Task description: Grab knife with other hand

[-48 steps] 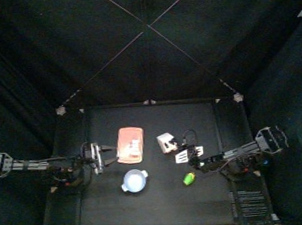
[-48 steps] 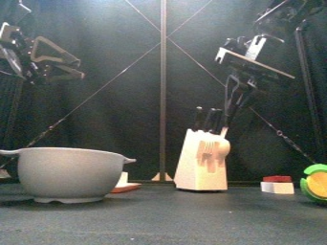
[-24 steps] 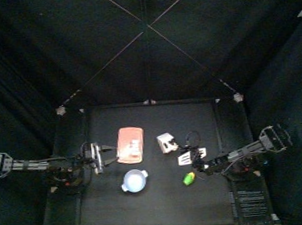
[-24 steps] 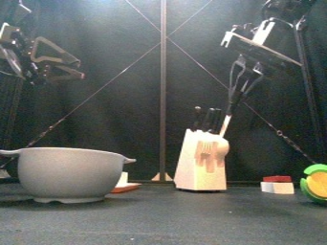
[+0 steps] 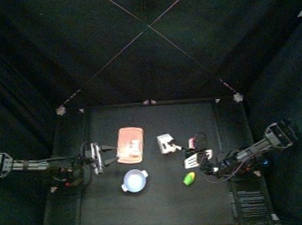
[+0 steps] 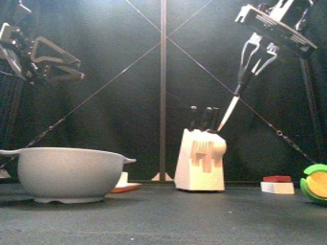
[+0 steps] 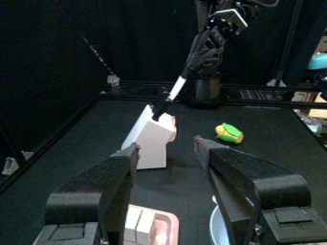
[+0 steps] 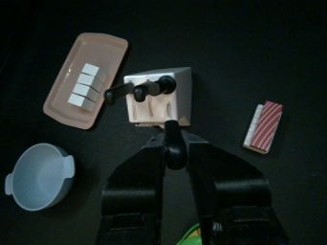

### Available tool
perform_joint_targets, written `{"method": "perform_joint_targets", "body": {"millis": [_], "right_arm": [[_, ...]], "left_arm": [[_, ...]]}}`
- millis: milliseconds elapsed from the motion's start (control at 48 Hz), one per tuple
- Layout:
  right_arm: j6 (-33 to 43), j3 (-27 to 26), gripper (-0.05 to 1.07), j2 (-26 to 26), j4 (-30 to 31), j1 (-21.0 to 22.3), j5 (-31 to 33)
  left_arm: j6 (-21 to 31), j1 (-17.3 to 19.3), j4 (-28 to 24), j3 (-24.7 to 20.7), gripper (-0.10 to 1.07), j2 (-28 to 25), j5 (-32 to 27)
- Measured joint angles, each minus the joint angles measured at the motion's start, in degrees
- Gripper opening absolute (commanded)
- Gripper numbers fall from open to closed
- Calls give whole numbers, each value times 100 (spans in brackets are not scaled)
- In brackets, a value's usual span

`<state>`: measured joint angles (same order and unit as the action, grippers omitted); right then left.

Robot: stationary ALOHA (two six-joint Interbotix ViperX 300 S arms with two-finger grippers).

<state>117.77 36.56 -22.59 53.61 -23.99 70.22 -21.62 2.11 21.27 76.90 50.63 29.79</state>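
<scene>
My right gripper is shut on the black handle of a knife with a pale blade. It holds the knife slanted above the wooden knife block, blade tip beside the remaining handles. The left wrist view shows the same knife hanging over the block. In the right wrist view the jaws are closed on the handle, above and to one side of the block. My left gripper is open and empty, raised at the table's left side.
A grey-blue bowl stands front left, with a salmon board behind it. A small red and white block and a green lump lie to the right of the knife block.
My right gripper has risen with the knife, drawing the blade up and out of the block. The left arm has not moved.
</scene>
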Motion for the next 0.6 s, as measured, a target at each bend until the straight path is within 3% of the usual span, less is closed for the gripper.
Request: {"method": "perform_joint_targets", "body": {"millis": [271, 604], "right_arm": [[0, 9, 54, -211, 255, -387, -70], [9, 176, 54, -229, 1696, -554, -1433]], "left_arm": [[18, -35, 0, 0, 87, 0, 9], [114, -325, 9, -220, 87, -9, 0]]}}
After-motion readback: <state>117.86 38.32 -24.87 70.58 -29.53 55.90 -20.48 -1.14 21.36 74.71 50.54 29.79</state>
